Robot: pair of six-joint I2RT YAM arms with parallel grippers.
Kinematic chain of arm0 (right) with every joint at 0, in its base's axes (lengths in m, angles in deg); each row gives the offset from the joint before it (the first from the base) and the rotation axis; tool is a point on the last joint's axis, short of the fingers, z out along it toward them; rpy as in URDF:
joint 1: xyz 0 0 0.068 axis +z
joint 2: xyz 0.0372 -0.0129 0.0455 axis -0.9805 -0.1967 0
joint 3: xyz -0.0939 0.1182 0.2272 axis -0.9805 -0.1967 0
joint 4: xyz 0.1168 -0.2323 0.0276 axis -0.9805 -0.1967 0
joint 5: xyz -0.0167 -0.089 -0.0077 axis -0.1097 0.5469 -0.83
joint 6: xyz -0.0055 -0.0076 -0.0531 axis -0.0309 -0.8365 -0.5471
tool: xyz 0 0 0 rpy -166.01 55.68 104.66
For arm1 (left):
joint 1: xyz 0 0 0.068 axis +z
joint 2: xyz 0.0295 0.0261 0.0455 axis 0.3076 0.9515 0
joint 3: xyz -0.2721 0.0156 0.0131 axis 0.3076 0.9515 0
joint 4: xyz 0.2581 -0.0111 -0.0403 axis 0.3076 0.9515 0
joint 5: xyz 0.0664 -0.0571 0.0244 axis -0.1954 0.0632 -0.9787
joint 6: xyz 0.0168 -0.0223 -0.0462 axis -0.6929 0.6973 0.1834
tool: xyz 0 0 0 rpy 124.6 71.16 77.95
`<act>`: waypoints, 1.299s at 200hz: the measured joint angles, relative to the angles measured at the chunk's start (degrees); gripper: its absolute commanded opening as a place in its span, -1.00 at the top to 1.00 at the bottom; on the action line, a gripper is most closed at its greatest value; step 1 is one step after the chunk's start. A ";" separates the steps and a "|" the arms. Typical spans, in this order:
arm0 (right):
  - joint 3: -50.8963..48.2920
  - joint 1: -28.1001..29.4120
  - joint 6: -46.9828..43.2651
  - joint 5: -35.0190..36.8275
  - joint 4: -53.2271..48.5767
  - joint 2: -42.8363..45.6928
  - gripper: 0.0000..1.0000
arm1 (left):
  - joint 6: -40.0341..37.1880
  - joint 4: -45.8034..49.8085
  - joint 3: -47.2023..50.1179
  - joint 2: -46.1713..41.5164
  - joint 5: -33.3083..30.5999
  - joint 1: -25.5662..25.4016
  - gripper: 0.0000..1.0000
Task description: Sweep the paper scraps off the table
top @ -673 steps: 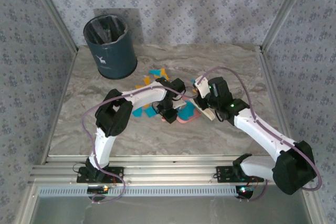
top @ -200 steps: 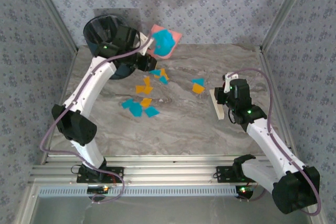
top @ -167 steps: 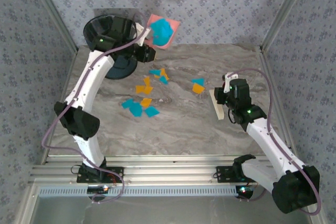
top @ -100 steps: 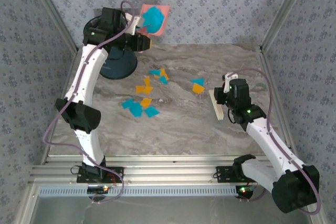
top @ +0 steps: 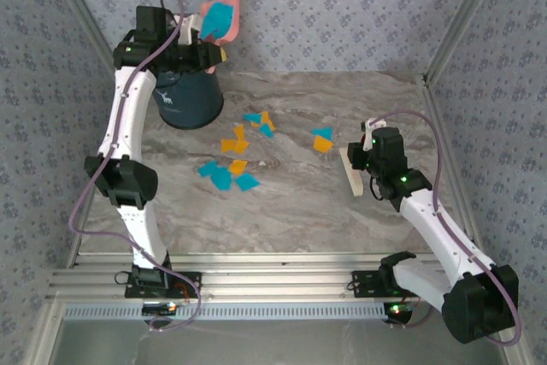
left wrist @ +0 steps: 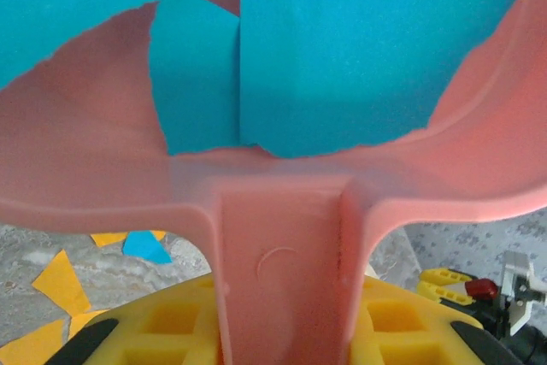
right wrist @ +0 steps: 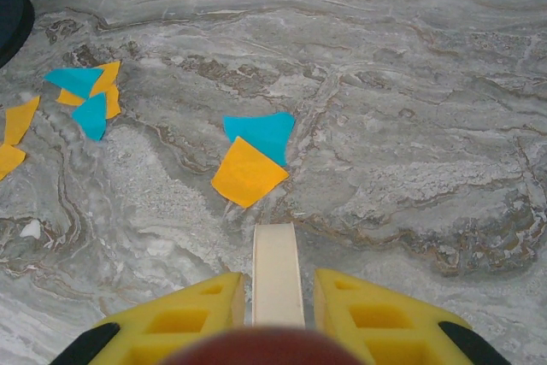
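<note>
Blue-grey wallpaper with a small pale floral print covers the back wall (top: 359,6), the left wall (top: 34,126) and the right wall (top: 504,126). Slanting aluminium corner posts (top: 457,19) frame them. The grey-beige marble-veined tabletop (top: 282,220) meets ribbed aluminium rails (top: 273,279) at its near edge (evenly, softly lit).

No readable text, numbers or brand names anywhere. Only marking: a small white deer-shaped emblem (top: 170,102) printed on the side of the dark bin (top: 195,96), upper left of the overhead view. Any lettering with it is too small to make out. The dustpan (left wrist: 282,279) handle, lower centre of the left wrist view, carries a plain moulded circle, no characters.
</note>
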 measured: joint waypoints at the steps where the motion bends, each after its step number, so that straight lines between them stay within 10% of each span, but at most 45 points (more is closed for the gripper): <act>1: 0.00 0.00 0.00 0.00 0.00 -0.02 1.00 | 0.15 -0.04 -0.02 0.07 0.00 0.07 1.00; 260: 0.02 0.00 0.85 0.02 -1.27 -0.02 1.00 | 30.80 -18.95 -0.85 9.35 10.56 8.33 1.00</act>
